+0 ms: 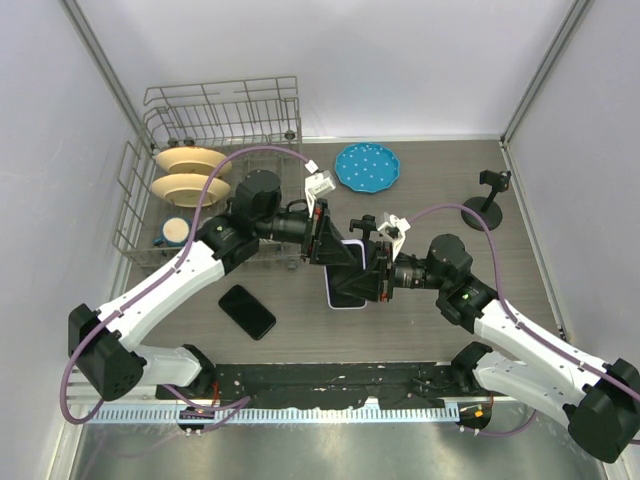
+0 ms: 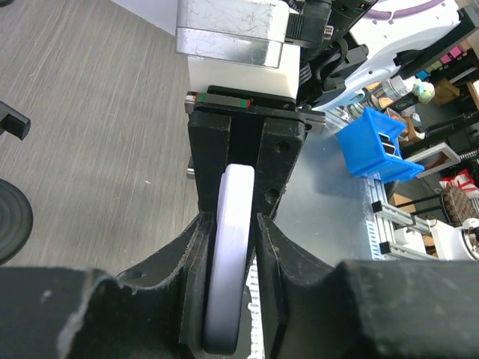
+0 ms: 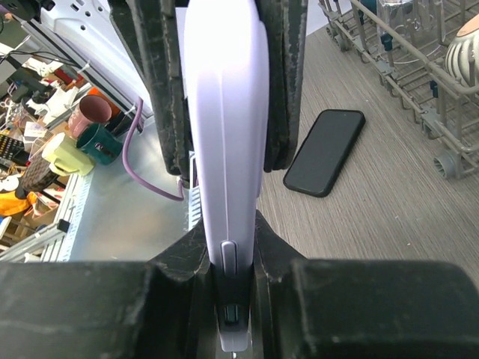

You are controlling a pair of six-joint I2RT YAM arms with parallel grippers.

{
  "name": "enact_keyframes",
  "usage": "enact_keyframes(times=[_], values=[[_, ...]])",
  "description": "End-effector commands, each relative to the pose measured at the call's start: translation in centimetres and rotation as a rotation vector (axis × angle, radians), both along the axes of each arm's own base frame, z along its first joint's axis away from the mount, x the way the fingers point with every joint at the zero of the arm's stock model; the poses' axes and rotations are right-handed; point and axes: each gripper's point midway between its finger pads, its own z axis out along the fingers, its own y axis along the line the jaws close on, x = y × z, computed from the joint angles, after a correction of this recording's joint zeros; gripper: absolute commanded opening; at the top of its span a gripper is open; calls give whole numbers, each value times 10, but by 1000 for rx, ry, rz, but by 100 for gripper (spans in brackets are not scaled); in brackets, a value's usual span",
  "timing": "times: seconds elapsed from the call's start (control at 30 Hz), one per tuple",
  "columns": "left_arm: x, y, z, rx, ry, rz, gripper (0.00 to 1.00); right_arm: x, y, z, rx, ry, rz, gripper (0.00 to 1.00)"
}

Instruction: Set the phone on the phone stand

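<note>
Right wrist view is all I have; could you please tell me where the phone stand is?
Observer: The phone stand stands empty at the far right of the table, toward the back.
Operator: Thank you; is anything close to it?
Observer: The right arm's purple cable arcs just beside its base.
Operator: Anything else back there?
Observer: A blue plate lies left of the stand.

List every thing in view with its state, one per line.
Lavender phone: gripped by the right gripper.
Left gripper: closing on the lavender phone.
Right gripper: shut on the lavender phone.
Black phone: lying flat on the table.
Black phone stand: upright, empty.
Blue round plate: flat, empty.
Wire dish rack: holding cream plates on edge.
</note>
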Motion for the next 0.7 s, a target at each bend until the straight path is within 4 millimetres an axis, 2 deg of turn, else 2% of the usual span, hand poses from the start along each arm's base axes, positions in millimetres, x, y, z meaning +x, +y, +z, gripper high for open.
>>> enact_keyframes(times=[0.0, 0.07, 0.1, 0.13, 0.17, 0.2, 0.23, 0.27, 0.3, 0.33, 0.37, 0.4, 0.43, 0.47, 0.5, 0.53, 0.57, 0.6, 0.63, 0.67], values=[[-12, -1, 20, -43, -36, -47, 24, 6, 2, 34, 83, -91, -27, 1], [-13, -2, 22, -51, -43, -51, 15, 7, 3, 37, 96, -97, -25, 1], [-14, -1, 23, -52, -48, -50, 5, 9, 3, 36, 94, -93, -37, 1], [-12, -2, 21, -48, -60, -40, 0, 10, 3, 35, 93, -85, -45, 1], [-11, 0, 23, -47, -70, -20, 0, 12, 2, 35, 88, -83, -57, 2], [1, 0, 20, -29, -88, 50, 0, 16, 1, 27, 57, -51, -90, 9], [8, 3, 18, -14, -120, 94, 0, 22, -2, 22, 32, -54, -127, 31], [14, 7, 12, 25, -124, 141, 0, 27, -4, 18, 7, -41, -162, 40], [23, 12, 14, 42, -156, 207, 0, 38, -11, 1, -61, 2, -248, 47], [41, 19, 10, 83, -183, 322, 0, 43, -18, -3, -86, 0, -302, 55], [49, 27, 7, 118, -215, 375, 0, 50, -25, -8, -114, 12, -362, 59], [52, 35, 13, 120, -245, 420, 0, 55, -36, -26, -187, 63, -434, 61], [65, 44, 14, 140, -276, 506, 0, 72, -55, -27, -212, 66, -589, 67], [69, 51, 16, 148, -302, 540, 0, 82, -69, -24, -215, 115, -700, 73], [68, 59, 24, 134, -329, 572, 0, 82, -82, -35, -267, 158, -767, 78], [69, 64, 29, 128, -347, 602, 0, 91, -98, -35, -285, 164, -875, 79], [73, 71, 38, 105, -380, 646, 0, 93, -104, -26, -265, 186, -921, 79], [73, 74, 37, 100, -390, 660, 0, 91, -110, -29, -291, 208, -945, 79], [67, 81, 50, 61, -416, 674, 0, 91, -112, -27, -293, 210, -954, 79], [66, 82, 52, 40, -432, 675, 0, 92, -111, -20, -285, 211, -956, 79]])
